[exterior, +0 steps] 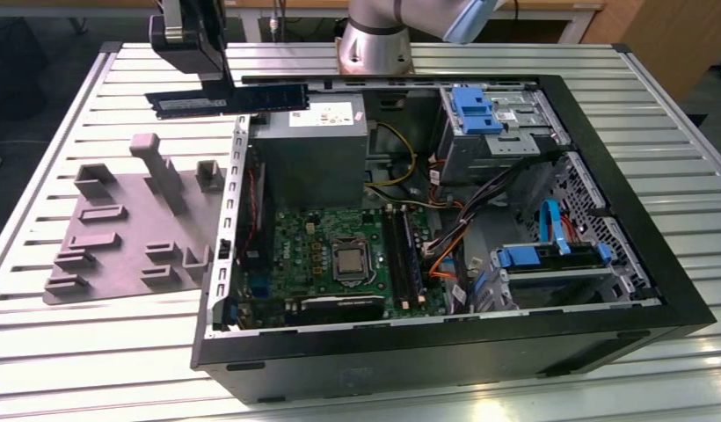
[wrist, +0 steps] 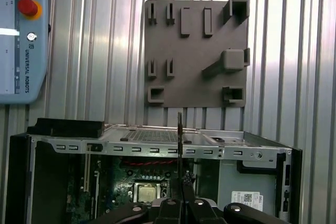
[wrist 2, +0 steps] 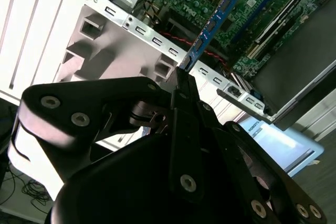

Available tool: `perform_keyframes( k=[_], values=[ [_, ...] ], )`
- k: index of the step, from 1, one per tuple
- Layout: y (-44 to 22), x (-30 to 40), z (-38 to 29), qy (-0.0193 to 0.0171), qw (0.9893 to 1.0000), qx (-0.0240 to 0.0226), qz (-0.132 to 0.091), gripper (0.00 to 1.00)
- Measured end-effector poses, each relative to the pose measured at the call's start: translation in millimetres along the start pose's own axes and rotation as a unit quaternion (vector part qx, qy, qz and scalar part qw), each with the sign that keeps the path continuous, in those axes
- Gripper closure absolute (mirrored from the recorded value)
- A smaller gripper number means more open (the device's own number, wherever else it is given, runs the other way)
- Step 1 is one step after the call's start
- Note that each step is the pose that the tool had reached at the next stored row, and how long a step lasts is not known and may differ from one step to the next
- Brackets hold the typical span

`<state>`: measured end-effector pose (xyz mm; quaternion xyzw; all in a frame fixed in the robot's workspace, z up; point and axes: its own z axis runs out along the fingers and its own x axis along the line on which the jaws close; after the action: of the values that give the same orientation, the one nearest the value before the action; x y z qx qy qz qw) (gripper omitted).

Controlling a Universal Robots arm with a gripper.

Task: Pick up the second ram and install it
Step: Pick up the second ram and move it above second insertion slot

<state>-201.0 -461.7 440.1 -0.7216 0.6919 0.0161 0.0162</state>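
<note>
The second ram [exterior: 266, 97] is a long dark stick with a pale label. It hangs level above the slatted table, over the left edge of the open computer case [exterior: 642, 290], towards the exterior view's left. My gripper [exterior: 226, 86] is shut on it from above. Both wrist views show the ram edge-on: a bluish strip [wrist 2: 212, 24] over the motherboard, and a thin dark line [wrist: 179, 135] sticking out from the closed fingers [wrist 2: 184, 85]. The green motherboard [exterior: 302, 237] lies in the case, and its long black memory slots [exterior: 402, 255] are well apart from the ram.
A grey fixture plate [exterior: 126, 220] with raised holders lies on the table at the exterior view's left of the case. Inside the case are a power supply [exterior: 308, 149], blue drive cages [exterior: 478, 110] and loose cables [exterior: 455, 237]. A teach pendant [wrist: 21, 35] lies on the table.
</note>
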Motion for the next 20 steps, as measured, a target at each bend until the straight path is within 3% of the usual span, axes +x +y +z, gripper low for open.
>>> perform_keyframes(
  k=[20],
  values=[
    [-24.9,1.0,0.0,0.0000,1.0000,0.0000,0.000,0.88]
  ],
)
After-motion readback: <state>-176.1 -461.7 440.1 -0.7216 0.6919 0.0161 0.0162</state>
